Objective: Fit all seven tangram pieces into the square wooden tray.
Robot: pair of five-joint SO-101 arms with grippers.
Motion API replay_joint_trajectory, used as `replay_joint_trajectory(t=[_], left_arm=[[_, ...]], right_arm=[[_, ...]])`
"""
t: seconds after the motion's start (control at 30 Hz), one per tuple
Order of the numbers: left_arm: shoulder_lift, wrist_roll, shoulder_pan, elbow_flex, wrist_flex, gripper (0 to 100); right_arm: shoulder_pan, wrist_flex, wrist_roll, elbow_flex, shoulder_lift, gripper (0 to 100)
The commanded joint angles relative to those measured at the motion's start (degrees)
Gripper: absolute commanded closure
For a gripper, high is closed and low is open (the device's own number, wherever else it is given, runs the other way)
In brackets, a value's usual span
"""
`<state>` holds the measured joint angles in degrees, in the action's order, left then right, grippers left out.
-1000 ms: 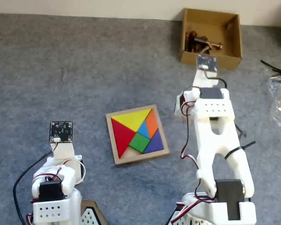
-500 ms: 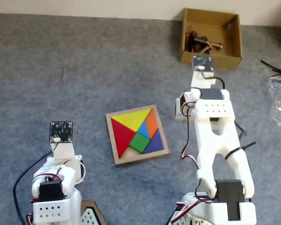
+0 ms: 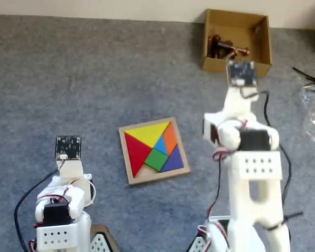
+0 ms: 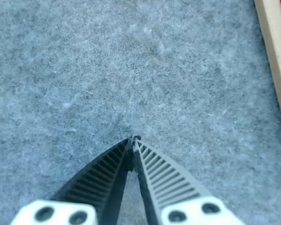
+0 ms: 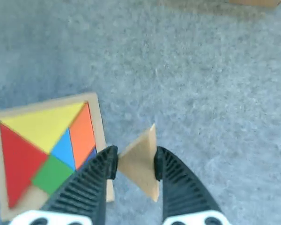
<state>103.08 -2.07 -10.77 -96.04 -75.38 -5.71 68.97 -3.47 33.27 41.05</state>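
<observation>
Tan wooden triangle [image 5: 140,161] pinched between the fingers of the right gripper [image 5: 135,159], parted only by the piece's width, just beside one edge of the square wooden tray [image 5: 101,123]. Six coloured pieces [image 3: 147,135] lying flat inside that tray, mid-table on grey felt [image 3: 68,79], bare wood showing at one corner. Left gripper [image 4: 133,140] closed tip to tip on nothing, over the felt near the tray's rim.
</observation>
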Motion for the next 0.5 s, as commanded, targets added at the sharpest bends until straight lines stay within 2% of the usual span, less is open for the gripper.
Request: replay_joint_trajectory(t=[0.0,0.47], left_arm=[[-0.40,-0.09,-0.48,-1.19,-0.44,100],[-0.40,-0.09,-0.48,-1.19,-0.44,100]], right_arm=[[0.57,0.13,-2.55,3.12,7.08,99.3],[0.57,-5.85,-2.64,23.16,20.62,99.3]])
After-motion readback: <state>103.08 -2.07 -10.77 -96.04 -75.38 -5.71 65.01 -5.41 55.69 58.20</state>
